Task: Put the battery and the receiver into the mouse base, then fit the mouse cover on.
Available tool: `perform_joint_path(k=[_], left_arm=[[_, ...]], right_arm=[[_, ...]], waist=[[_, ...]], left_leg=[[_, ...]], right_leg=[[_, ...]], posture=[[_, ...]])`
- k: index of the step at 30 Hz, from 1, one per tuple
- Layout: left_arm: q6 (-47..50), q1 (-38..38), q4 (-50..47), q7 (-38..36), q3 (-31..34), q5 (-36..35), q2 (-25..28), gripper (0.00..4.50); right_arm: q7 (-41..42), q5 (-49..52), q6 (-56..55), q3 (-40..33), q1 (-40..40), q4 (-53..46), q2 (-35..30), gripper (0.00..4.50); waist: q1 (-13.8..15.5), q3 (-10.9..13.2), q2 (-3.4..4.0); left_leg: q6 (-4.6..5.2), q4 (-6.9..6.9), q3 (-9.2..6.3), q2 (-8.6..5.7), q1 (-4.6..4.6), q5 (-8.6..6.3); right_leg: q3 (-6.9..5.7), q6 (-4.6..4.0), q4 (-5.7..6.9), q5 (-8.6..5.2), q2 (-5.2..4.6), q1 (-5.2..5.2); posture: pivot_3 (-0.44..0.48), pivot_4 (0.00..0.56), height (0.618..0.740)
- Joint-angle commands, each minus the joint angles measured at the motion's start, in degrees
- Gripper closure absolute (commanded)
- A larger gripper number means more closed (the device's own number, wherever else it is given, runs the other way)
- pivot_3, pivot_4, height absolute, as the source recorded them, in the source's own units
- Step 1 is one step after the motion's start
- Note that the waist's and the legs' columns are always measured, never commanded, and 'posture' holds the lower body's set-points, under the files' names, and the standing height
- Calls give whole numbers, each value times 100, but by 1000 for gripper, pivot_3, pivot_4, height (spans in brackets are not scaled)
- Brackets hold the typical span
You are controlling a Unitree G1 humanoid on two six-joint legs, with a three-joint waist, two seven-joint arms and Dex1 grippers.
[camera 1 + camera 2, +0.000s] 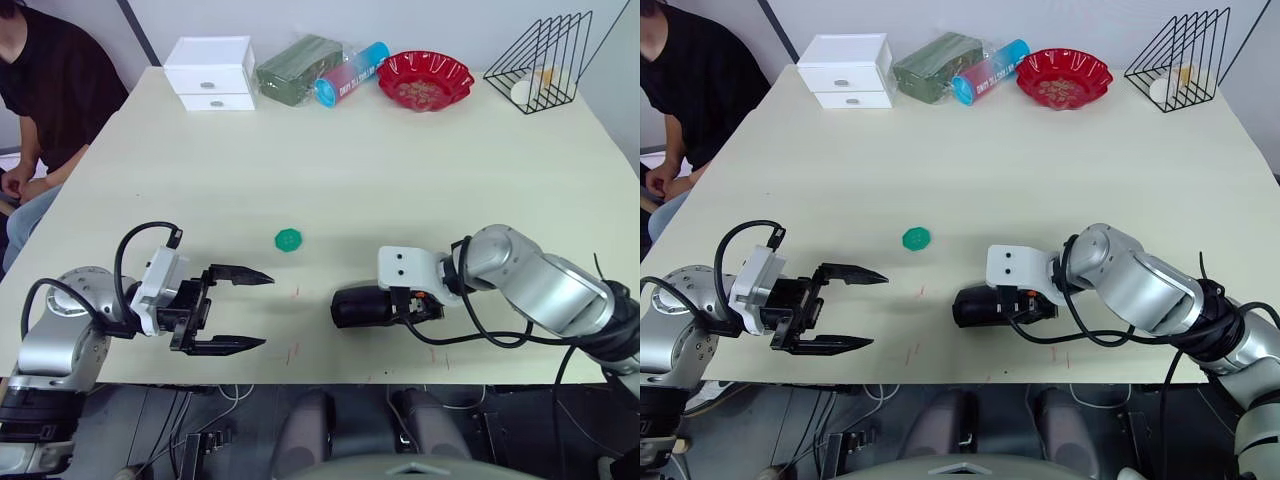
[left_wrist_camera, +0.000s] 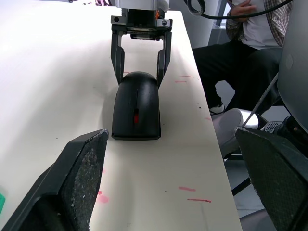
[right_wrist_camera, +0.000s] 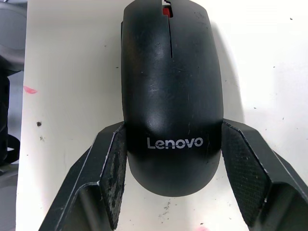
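Nearest the front edge of the bench [image 1: 400,180], the left claw [image 1: 240,311] hangs well above the surface with its two black fingers spread wide and nothing between them. Facing it from the right, the right claw [image 3: 168,159] has its fingers either side of the mouse's rear end; the left pad touches the shell, the right does too (so a hold, not a loose straddle). Lying flat on the bench, the mouse cover [image 3: 171,91] is already seated on the mouse base [image 2: 136,137], with a red scroll wheel peeking through its slot. Beyond the claws, a small green disc [image 1: 289,239] sits alone. At the left side sits a person [image 1: 45,90].
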Motion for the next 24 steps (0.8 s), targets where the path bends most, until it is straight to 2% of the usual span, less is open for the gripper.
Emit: perform_joint_path(k=[1, 16, 24], left_arm=[[-31, -11, -207, -245, 25, -57, 46, 0], [10, -35, -234, -245, -5, -65, 37, 0], [-5, 22, -264, -245, -8, -71, 35, 0]], right_arm=[[-14, 47, 39, -16, 42, -182, -57, 2136], [-52, 99, 125, 15, 24, -186, -81, 2136], [-119, 117, 294, 164, -48, -153, 129, 2136]], waist=[[3, 0, 0], [4, 0, 0], [-2, 0, 0]], left_leg=[[0, 0, 0, 0, 0, 0], [0, 0, -1, -1, 0, 0], [0, 0, -1, -1, 0, 0]], right_leg=[[0, 0, 0, 0, 0, 0], [0, 0, 0, 0, 0, 0], [0, 0, 0, 0, 0, 0]], posture=[[0, 150, 740], [0, 150, 740], [0, 150, 740]])
